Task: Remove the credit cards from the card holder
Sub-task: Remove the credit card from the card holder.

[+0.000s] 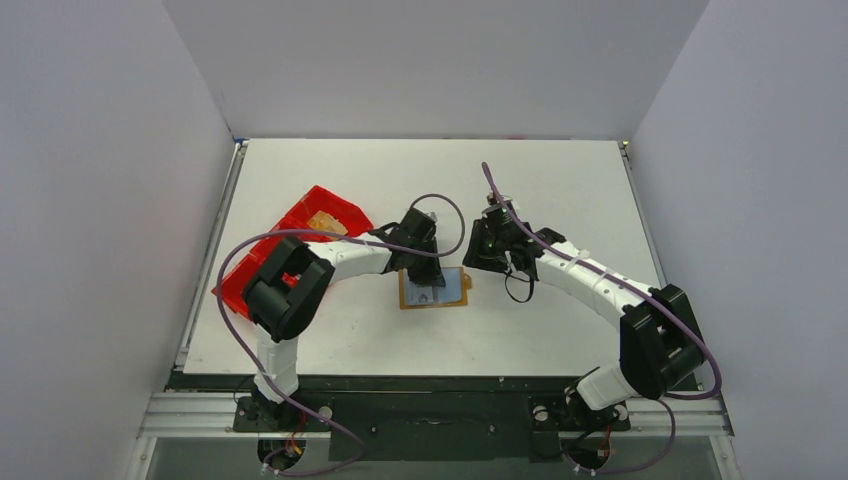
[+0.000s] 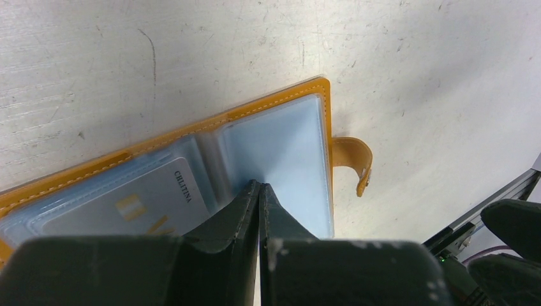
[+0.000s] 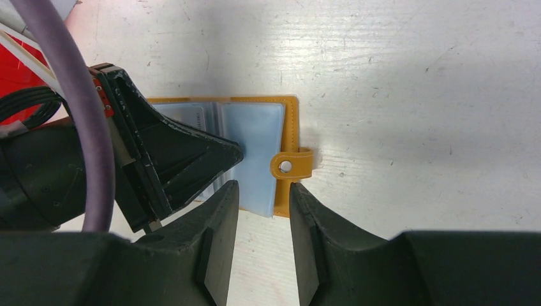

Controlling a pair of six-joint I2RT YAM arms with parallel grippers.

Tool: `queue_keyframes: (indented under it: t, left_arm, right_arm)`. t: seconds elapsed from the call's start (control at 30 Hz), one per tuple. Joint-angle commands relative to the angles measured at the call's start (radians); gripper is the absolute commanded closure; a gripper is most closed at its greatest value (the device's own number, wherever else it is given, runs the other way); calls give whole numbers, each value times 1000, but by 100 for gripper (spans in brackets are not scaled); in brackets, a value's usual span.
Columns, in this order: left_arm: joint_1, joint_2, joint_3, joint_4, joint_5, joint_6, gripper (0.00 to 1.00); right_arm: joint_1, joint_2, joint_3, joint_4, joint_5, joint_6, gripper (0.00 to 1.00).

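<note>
left wrist: open card holder (image 2: 274, 146) is touched by the closed left gripper (image 2: 260, 186); right gripper (image 3: 263, 188) is held parted, empty, nearby.

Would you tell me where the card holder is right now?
In the top view the card holder lies open on the table, right of the red tray, under the left gripper, the right gripper at its clasp side.

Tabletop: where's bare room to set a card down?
Bare on the white tabletop: the far half by the back wall, and the near edge short of the tan leather card holder. Crowded: around it and the red plastic tray.
</note>
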Motion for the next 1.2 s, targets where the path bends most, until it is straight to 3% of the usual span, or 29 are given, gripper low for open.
queue_keyframes:
  t: [0.0, 0.4, 0.77, 1.03, 1.17]
  left_arm:
    - [-5, 12, 40, 37, 9, 2, 100]
    - [16, -137, 15, -30, -32, 31, 100]
    - [116, -291, -139, -67, -63, 45, 100]
    - [143, -320, -205, -50, -42, 46, 86]
    - [145, -311, -221, -25, -23, 38, 84]
  right_arm:
    - [-9, -29, -12, 5, 23, -14, 68]
    - [-3, -6, 16, 3, -10, -14, 69]
    - [73, 66, 101, -4, -20, -7, 68]
    - [114, 185, 148, 53, -102, 18, 69]
    - [118, 232, 160, 78, -152, 22, 69]
